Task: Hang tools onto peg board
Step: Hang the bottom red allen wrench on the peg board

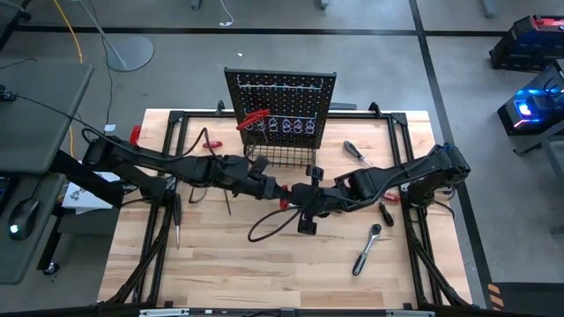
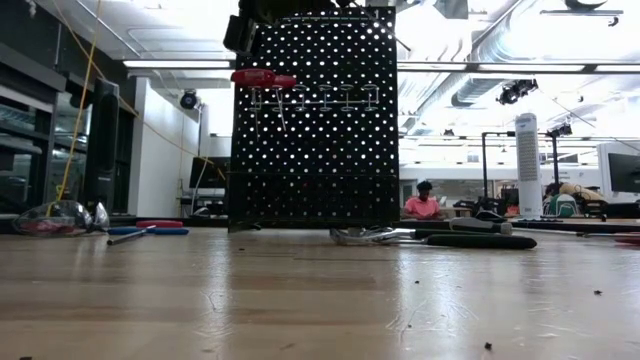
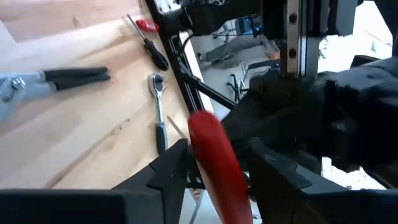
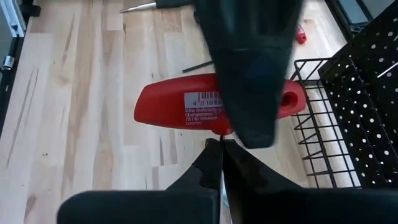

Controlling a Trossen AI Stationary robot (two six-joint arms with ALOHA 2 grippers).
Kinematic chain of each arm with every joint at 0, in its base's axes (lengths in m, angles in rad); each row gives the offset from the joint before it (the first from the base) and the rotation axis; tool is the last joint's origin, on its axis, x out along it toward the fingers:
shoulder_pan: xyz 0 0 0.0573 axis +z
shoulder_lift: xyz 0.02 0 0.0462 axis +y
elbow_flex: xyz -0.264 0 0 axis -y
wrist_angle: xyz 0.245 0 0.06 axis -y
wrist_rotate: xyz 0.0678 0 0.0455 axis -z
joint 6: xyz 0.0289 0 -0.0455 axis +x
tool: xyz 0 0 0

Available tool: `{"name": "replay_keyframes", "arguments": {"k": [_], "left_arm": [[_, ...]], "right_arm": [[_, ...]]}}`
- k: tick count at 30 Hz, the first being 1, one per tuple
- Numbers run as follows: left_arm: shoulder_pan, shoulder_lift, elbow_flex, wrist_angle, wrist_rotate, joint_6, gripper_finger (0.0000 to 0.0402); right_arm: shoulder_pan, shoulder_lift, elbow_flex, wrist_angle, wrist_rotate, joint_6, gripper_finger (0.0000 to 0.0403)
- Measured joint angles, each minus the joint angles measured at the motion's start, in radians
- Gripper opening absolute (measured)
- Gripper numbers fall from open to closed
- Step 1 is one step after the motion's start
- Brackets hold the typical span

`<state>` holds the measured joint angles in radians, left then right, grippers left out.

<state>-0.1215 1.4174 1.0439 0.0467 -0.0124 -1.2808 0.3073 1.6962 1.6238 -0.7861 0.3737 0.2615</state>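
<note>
A red T-handle tool with a thin metal shaft hangs in the air over the table's middle, in front of the peg board. My left gripper is closing on its red handle. My right gripper is shut on the shaft under the handle. In the high view the two grippers meet at the red tool. Another red-handled tool hangs on a hook at the peg board's upper left. Both grippers are above the low view. My left gripper has the red handle between its two fingers, between the label and the end with the hole. It is rolled on its side, with one finger over the handle's top; the fingers lie across the handle. The handle is level and clear of the table. My right gripper pinches the thin metal shaft just under the handle's middle. Its fingers slant down from the table's right, and the shaft runs back between them. The tool is lifted clear of the table.
A black wire basket sticks out at the peg board's foot, close behind the grippers. A chrome ratchet, a black-handled screwdriver and pliers lie to the right; more screwdrivers lie to the left. Bare wood lies toward the near edge.
</note>
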Motion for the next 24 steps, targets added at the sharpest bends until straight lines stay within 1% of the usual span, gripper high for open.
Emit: {"name": "replay_keyframes", "arguments": {"k": [3, 6, 7, 13, 15, 18, 20, 24], "left_arm": [[0.0, 0.007, 0.0, -0.01, 0.0, 0.008, 0.0103], [0.0, 0.02, 0.0, -0.016, 0.001, 0.027, 0.0049], [-0.002, 0.024, 0.0, -0.014, 0.001, 0.028, 0.0043], [-0.011, 0.031, 0.002, -0.022, 0.008, 0.062, 0.0043], [-0.011, 0.026, 0.002, -0.046, 0.007, 0.082, 0.0043], [0.001, 0.017, -0.002, -0.15, 0.012, 0.119, 0.0043], [0.01, -0.004, -0.002, -0.225, 0.006, 0.148, 0.0043], [0.03, -0.048, -0.001, -0.324, -0.008, 0.222, 0.0043]], "right_arm": [[0.0, 0.0, 0.0, -0.002, -0.003, 0.0, 0.0], [0.001, 0.0, 0.0, -0.004, -0.016, -0.015, 0.0], [0.001, 0.0, 0.0, -0.005, -0.016, -0.017, 0.0], [0.002, 0.0, -0.002, -0.006, -0.019, -0.018, 0.0], [0.002, -0.002, -0.002, -0.006, -0.016, -0.009, 0.0003], [0.001, -0.025, -0.001, -0.032, -0.002, -0.003, 0.0029], [0.001, -0.046, 0.001, -0.059, 0.011, 0.011, 0.0057], [0.003, -0.09, 0.001, -0.132, 0.05, 0.038, 0.0119]]}}
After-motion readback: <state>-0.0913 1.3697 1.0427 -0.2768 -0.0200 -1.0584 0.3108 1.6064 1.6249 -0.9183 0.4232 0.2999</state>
